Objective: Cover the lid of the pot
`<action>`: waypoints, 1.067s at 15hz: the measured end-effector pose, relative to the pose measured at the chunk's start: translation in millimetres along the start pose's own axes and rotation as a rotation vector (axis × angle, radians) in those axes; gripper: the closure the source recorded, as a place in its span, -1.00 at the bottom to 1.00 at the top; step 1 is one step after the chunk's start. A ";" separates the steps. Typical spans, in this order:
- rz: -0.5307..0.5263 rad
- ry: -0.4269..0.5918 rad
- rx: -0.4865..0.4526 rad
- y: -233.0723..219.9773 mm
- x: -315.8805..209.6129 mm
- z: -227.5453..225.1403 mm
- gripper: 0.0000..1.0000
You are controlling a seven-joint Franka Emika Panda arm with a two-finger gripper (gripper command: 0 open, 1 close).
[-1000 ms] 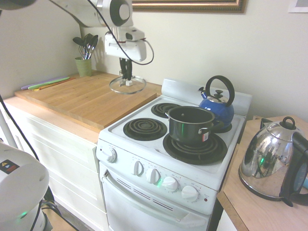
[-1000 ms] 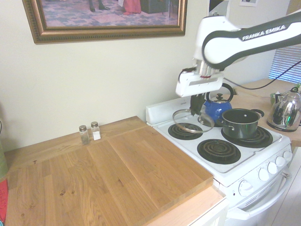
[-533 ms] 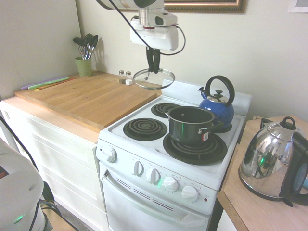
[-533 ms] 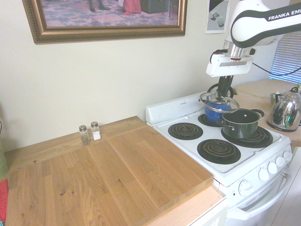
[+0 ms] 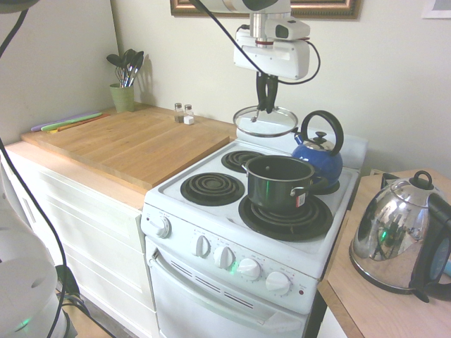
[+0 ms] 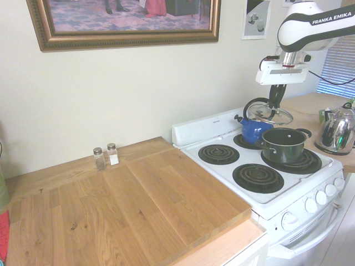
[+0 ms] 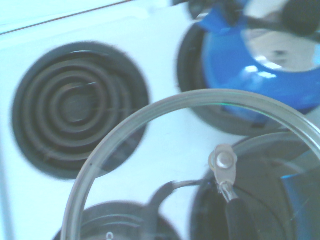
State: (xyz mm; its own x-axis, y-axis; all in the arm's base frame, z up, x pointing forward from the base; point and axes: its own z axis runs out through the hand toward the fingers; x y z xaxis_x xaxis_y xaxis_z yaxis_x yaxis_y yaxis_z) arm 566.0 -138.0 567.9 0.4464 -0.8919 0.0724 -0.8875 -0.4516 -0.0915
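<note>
My tool (image 5: 266,107) points straight down, jaws clamped on the knob of the lid (image 5: 266,122), so the glass disc hangs level beneath it in the air. No words on motion here, only placement. From the first exterior view the lid sits above the rear of the stove (image 5: 211,211), beside the blue kettle (image 5: 318,151) and clear of it. The pot (image 5: 280,182) stands open on the front burner, lower than the lid and toward the stove's knob edge; in the second exterior view the lid (image 6: 269,112) overlaps the kettle and hangs up and behind the pot (image 6: 284,143). So the relation that matters: the pot lies down and forward of the tool, slightly toward the chrome kettle (image 5: 394,236) side. The wrist view shows the lid rim (image 7: 150,120) over the coils (blurred; part of the pot mouth seems to lie under it). I judge the carry nearly done; centring and lowering remain.
</note>
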 end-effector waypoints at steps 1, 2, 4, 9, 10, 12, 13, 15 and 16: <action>0.008 -0.003 -0.009 2.7 5.4 4.4 1.00; 0.014 -0.009 -0.019 5.6 10.7 10.4 1.00; 0.028 -0.020 -0.044 11.8 24.6 28.3 1.00; 0.030 -0.022 -0.074 28.7 62.0 67.2 1.00; 0.025 -0.022 -0.077 28.2 63.8 71.9 1.00; 0.012 -0.025 -0.083 25.0 64.4 81.4 1.00; 0.005 -0.028 -0.087 22.5 63.2 86.2 1.00; -0.006 -0.027 -0.092 17.9 60.5 91.3 1.00; -0.012 -0.025 -0.094 15.9 58.5 91.3 1.00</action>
State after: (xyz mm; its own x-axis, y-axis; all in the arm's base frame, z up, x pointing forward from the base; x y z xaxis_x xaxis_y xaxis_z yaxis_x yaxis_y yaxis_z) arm 588.5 -199.5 480.1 0.4585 -0.8874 0.0478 -0.8885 -0.4589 0.0026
